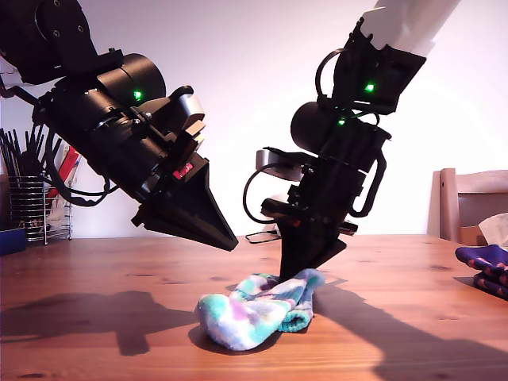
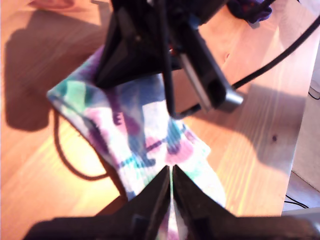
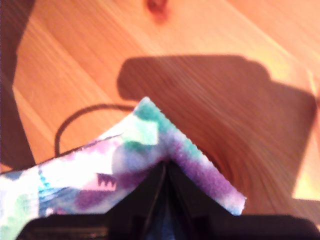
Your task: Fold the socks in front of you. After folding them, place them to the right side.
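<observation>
The pastel tie-dye sock [image 1: 254,309] lies bunched on the wooden table [image 1: 95,270], low in the middle of the exterior view. My second gripper [image 1: 298,275] comes down from the exterior view's right and is shut on the sock's raised end [image 3: 150,130]. My first gripper [image 1: 228,243] hangs shut a little above the table, toward the exterior view's left of the sock, with nothing in it. Its wrist view shows its fingertips [image 2: 171,172] over the tie-dye sock [image 2: 145,130]. The navy patterned sock [image 1: 486,266] lies at the exterior view's right edge.
A wire rack with dark utensils [image 1: 28,202] and a blue box [image 1: 11,240] stand at the exterior view's far left. A wooden chair back [image 1: 473,200] rises behind the table at the exterior view's right, with something white [image 1: 494,228] in front of it.
</observation>
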Controlling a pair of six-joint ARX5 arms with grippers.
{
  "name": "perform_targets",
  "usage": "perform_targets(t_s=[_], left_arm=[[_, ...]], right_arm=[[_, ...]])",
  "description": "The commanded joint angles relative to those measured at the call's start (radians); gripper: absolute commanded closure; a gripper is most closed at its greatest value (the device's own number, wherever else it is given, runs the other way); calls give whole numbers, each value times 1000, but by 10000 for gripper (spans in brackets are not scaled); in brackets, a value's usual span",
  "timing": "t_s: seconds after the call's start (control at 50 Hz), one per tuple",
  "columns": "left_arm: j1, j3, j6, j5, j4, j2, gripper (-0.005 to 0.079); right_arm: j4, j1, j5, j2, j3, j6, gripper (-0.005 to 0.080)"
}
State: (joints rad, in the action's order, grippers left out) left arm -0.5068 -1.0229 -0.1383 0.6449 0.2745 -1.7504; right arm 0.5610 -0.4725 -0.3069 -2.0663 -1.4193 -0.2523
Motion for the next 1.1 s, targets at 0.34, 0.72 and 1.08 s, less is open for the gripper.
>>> perform_targets(t_s=[0.34,0.72,1.08], left_arm=[[43,6,0,0,-17,4,766],[95,6,-2,-7,-22,4,766],[106,6,-2,-6,-21,4,766]], right_arm=[[293,2,-153,-8,-171,45,765],[393,-73,-185,-10,-157,43,765],[387,-108,-101,-58,-151,44,765]])
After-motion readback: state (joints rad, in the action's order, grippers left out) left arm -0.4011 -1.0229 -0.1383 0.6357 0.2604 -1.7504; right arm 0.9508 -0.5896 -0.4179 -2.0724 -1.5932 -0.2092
